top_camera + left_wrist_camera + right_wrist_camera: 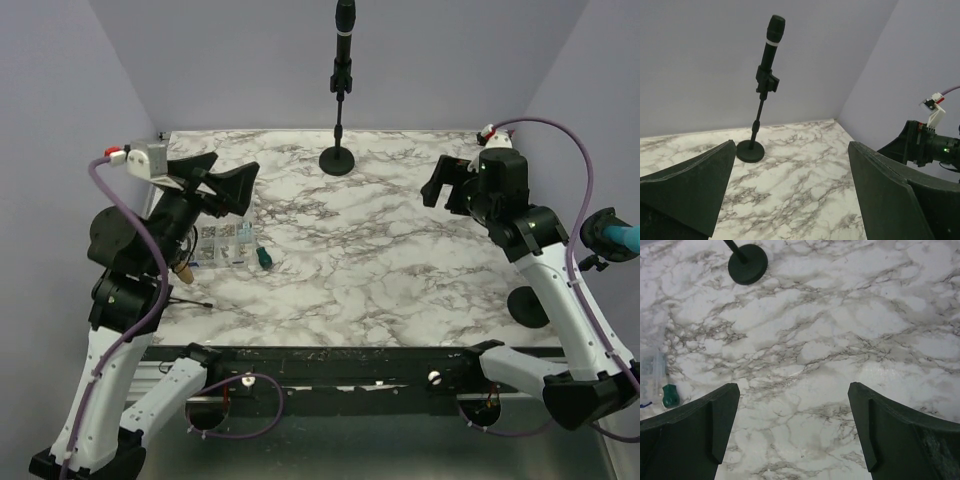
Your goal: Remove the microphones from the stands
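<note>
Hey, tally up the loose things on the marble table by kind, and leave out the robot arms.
Microphone: 1
Stand: 2
Clear plastic box of small parts: 1
Small green item: 1
Thin dark rod, partly hidden: 1
Total: at least 6

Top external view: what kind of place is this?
Probably a robot test cell: a left arm and a right arm bolted to a marble-pattern table, plain lilac walls, one microphone on its stand.
</note>
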{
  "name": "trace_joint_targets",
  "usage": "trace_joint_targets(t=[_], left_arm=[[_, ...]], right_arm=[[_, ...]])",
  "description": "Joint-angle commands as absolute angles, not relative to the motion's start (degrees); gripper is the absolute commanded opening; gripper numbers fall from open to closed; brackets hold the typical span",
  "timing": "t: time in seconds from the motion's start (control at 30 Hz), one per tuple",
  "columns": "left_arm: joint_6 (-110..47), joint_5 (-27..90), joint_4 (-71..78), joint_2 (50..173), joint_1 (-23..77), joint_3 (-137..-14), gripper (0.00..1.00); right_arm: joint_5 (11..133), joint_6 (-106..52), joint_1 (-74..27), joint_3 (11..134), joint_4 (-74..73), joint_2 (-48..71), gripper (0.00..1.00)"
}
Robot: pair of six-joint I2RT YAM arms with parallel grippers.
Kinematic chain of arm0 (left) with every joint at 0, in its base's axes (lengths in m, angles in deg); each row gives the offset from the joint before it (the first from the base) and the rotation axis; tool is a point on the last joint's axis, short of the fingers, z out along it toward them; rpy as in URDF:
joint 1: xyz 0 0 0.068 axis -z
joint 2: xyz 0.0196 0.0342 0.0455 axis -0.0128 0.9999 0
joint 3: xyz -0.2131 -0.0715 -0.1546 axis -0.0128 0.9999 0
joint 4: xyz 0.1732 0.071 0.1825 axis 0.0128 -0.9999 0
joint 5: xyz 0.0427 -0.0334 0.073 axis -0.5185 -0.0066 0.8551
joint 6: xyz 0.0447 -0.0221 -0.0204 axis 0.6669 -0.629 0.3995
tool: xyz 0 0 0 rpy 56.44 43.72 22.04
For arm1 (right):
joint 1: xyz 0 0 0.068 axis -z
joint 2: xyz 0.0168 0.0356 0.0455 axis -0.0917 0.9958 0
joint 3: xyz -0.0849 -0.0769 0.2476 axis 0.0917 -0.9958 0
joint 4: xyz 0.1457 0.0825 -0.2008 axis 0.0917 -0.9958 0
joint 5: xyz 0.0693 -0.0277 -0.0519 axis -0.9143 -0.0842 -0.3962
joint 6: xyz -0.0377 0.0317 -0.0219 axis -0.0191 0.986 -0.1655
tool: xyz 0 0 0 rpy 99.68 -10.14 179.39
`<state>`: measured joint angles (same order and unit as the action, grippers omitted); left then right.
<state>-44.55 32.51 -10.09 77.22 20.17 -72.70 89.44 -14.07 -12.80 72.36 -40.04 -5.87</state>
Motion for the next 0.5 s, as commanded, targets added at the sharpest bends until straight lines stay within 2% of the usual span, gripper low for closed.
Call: trace_joint_targets(t=[0.0, 0.2, 0.47], left_arm=[[-40.5, 26.4, -9.3, 82.3, 19.8, -73.3, 0.99], [-39.2, 23.1, -5.8, 83.4, 19.8, -68.2, 0.99], [-35.9, 22.1, -4.6, 81.0, 19.8, -62.9, 0.99]], right_arm=[[84.5, -13.2, -13.1, 67.5, -38.2, -6.2, 1.00], [68.6, -7.1, -13.1, 59.5, -28.7, -1.0, 1.00], [67.3, -1.6, -14.2, 56.5, -13.8, 6.7, 1.00]])
